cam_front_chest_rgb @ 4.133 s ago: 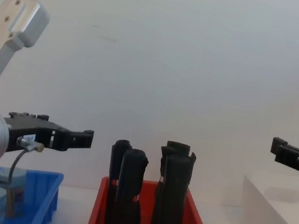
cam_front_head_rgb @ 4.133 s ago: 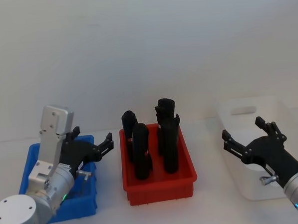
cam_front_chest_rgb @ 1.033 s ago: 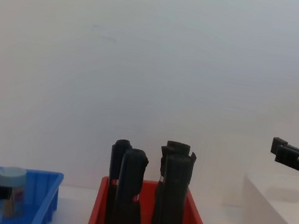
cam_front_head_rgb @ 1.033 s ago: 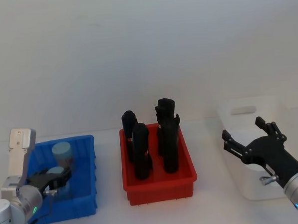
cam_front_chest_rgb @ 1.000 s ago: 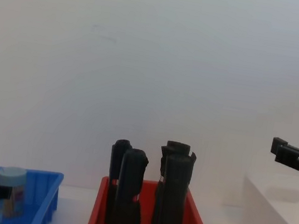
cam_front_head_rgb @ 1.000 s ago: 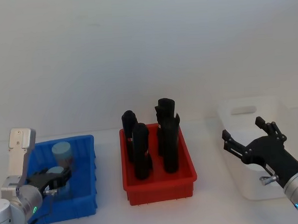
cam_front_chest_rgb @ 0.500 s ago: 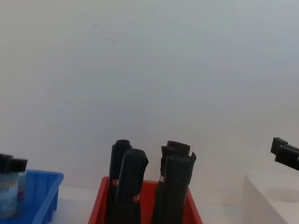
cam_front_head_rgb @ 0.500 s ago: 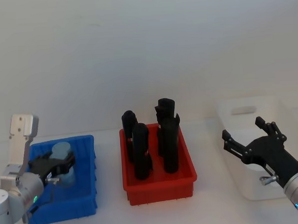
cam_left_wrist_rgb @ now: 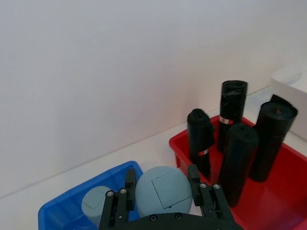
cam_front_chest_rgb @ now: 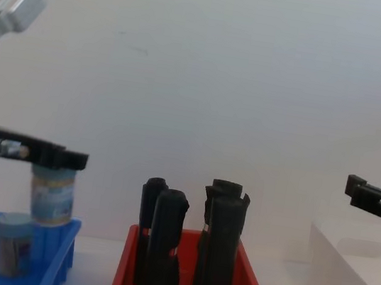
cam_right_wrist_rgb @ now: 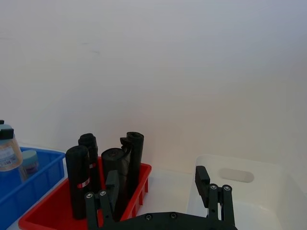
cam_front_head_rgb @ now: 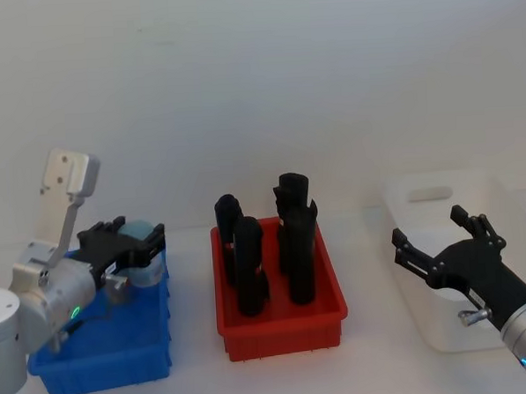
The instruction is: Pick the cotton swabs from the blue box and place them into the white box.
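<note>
The left gripper (cam_front_head_rgb: 138, 245) clasps a tub (cam_front_chest_rgb: 52, 197) clear above the blue box (cam_front_head_rgb: 104, 357), where a second tub (cam_front_chest_rgb: 10, 245) sits. The right gripper (cam_front_head_rgb: 428, 228) hangs spread wide by the white box (cam_front_head_rgb: 439, 192).

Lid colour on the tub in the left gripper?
Pale grey-blue cotton swab lid, in the left gripper; left wrist view shows it best.

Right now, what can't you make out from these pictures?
- Head view: the left gripper and its arm cover part of the blue box floor.
- Head view: the right gripper covers part of the white box inside.
- Chest view: print on the held tub is too small to read.
</note>
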Available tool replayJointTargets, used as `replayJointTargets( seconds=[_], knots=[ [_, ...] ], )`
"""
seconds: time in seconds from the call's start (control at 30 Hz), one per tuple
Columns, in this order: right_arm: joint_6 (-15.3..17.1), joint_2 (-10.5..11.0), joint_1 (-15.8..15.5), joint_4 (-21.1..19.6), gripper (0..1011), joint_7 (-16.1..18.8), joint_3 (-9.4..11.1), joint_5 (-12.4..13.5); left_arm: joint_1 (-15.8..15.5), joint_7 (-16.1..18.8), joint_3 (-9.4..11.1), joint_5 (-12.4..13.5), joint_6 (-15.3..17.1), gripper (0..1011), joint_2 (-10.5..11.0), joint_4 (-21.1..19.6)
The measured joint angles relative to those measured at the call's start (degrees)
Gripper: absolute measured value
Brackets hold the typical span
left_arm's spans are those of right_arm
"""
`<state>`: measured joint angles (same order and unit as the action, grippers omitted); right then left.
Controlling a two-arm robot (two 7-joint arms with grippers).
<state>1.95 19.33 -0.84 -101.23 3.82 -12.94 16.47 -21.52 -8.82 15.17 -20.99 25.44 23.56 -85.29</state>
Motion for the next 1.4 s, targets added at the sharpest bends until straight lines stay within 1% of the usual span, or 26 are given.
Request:
replayJointTargets(
  seconds=[0.13, 0.27, 0.37, 0.47, 0.5, 0.53, 0.57, 0.6, 0.63, 0.67, 0.77, 0.8, 0.97, 1.0, 1.1, 1.4],
  knots=[
    [0.0, 0.0, 0.0, 0.0, 1002, 0.0, 0.0, 0.0, -1.4, -3.2, 0.5, 1.9, 2.6, 651, -0.2, -1.6],
    [0.0, 0.0, 0.0, 0.0, 1002, 0.0, 0.0, 0.0, -3.4, -7.4, 1.2, 4.1, 5.6, 651, -0.7, -2.7],
    [0.0, 0.0, 0.0, 0.0, 1002, 0.0, 0.0, 0.0, -4.4, -9.5, 1.5, 5.1, 6.9, 651, -0.9, -3.0],
    [0.0, 0.0, 0.0, 0.0, 1002, 0.0, 0.0, 0.0, -6.1, -13.3, 2.1, 6.6, 8.6, 651, -1.5, -3.0],
    [0.0, 0.0, 0.0, 0.0, 1002, 0.0, 0.0, 0.0, -6.1, -13.3, 2.1, 6.6, 8.6, 651, -1.5, -3.0],
    [0.0, 0.0, 0.0, 0.0, 1002, 0.0, 0.0, 0.0, -6.8, -14.9, 2.4, 7.2, 9.1, 651, -1.8, -3.0],
    [0.0, 0.0, 0.0, 0.0, 1002, 0.0, 0.0, 0.0, -7.1, -15.4, 2.5, 7.3, 9.2, 651, -1.9, -2.9],
    [0.0, 0.0, 0.0, 0.0, 1002, 0.0, 0.0, 0.0, -7.8, -17.0, 2.7, 7.8, 9.6, 651, -2.1, -2.7],
    [0.0, 0.0, 0.0, 0.0, 1002, 0.0, 0.0, 0.0, -8.2, -17.6, 2.9, 8.0, 9.8, 651, -2.3, -2.6],
    [0.0, 0.0, 0.0, 0.0, 1002, 0.0, 0.0, 0.0, -8.9, -19.2, 3.1, 8.4, 10.1, 651, -2.6, -2.3],
    [0.0, 0.0, 0.0, 0.0, 1002, 0.0, 0.0, 0.0, -9.9, -21.2, 3.5, 8.8, 10.2, 650, -3.2, -1.7],
    [0.0, 0.0, 0.0, 0.0, 1002, 0.0, 0.0, 0.0, -10.6, -22.6, 3.8, 9.1, 10.3, 651, -3.5, -1.3],
    [0.0, 0.0, 0.0, 0.0, 1002, 0.0, 0.0, 0.0, -12.6, -26.2, 4.6, 9.6, 10.4, 651, -4.7, 0.0],
    [0.0, 0.0, 0.0, 0.0, 1002, 0.0, 0.0, 0.0, -12.6, -26.2, 4.6, 9.6, 10.4, 651, -4.7, 0.0],
    [0.0, 0.0, 0.0, 0.0, 1002, 0.0, 0.0, 0.0, -13.6, -28.0, 5.0, 9.8, 10.5, 651, -5.2, 0.7],
    [0.0, 0.0, 0.0, 0.0, 1002, 0.0, 0.0, 0.0, -15.2, -30.6, 5.6, 10.2, 10.6, 651, -6.1, 1.7]
  ],
)
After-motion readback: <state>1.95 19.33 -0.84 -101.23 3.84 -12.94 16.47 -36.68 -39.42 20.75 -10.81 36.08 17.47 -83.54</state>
